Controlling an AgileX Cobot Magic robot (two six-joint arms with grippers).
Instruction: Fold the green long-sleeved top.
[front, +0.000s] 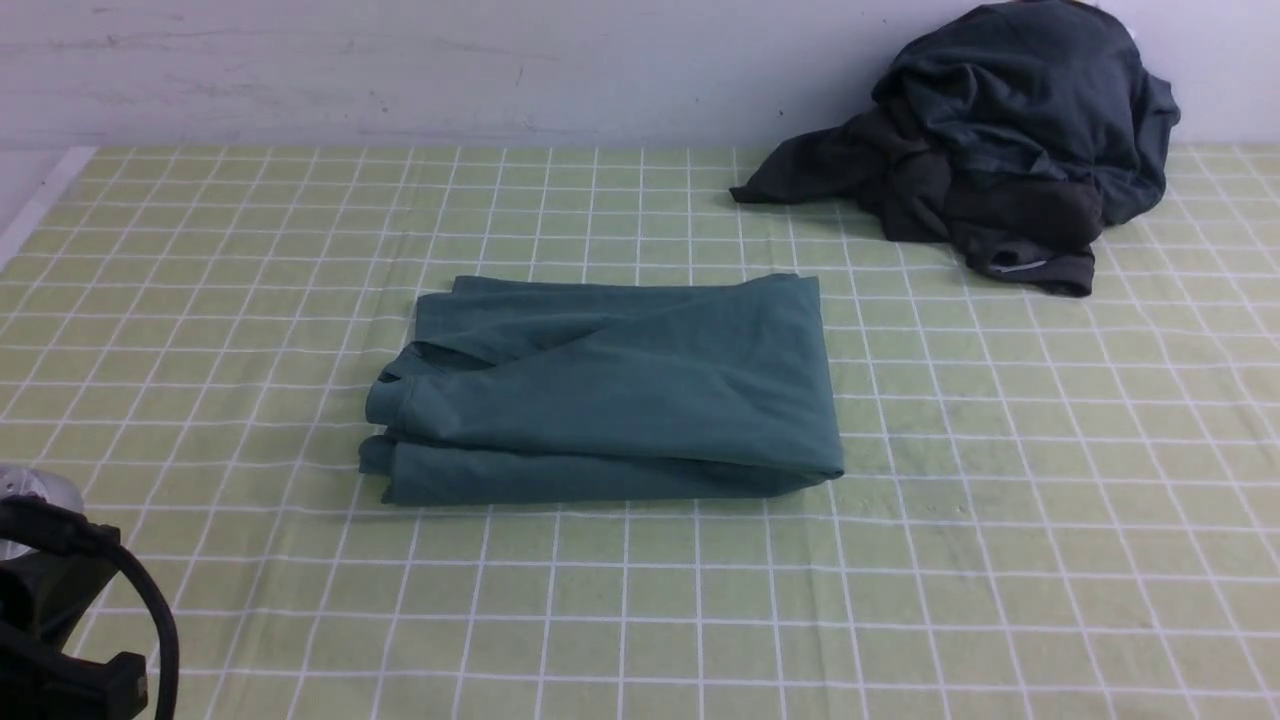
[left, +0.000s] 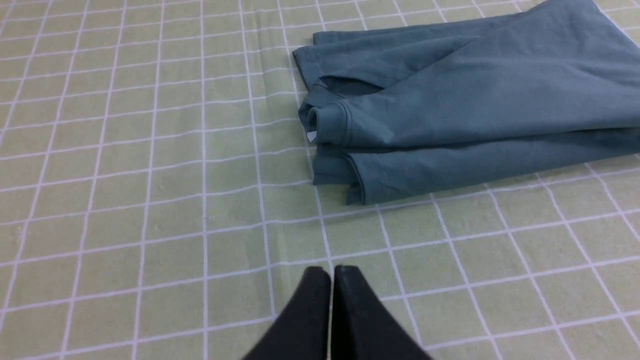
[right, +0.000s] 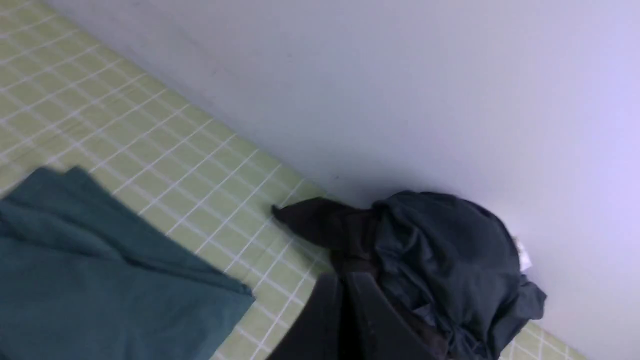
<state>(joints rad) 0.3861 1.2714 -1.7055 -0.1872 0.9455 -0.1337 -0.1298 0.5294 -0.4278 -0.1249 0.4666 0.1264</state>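
The green long-sleeved top (front: 610, 390) lies folded into a thick rectangle in the middle of the checked cloth, its layered edges and a ribbed cuff (left: 327, 125) at its left end. In the left wrist view the top (left: 475, 100) lies ahead of my left gripper (left: 331, 272), which is shut and empty, above bare cloth short of the top's left end. My right gripper (right: 341, 280) is shut with nothing in it, raised and tilted, with a corner of the top (right: 100, 280) to one side. Only part of the left arm (front: 60, 620) shows in the front view.
A heap of dark charcoal and navy garments (front: 1010, 140) sits at the back right against the white wall (front: 400, 70), also in the right wrist view as the dark heap (right: 440, 260). The green checked cloth (front: 1050, 520) covers the table; its left edge (front: 40, 200) shows.
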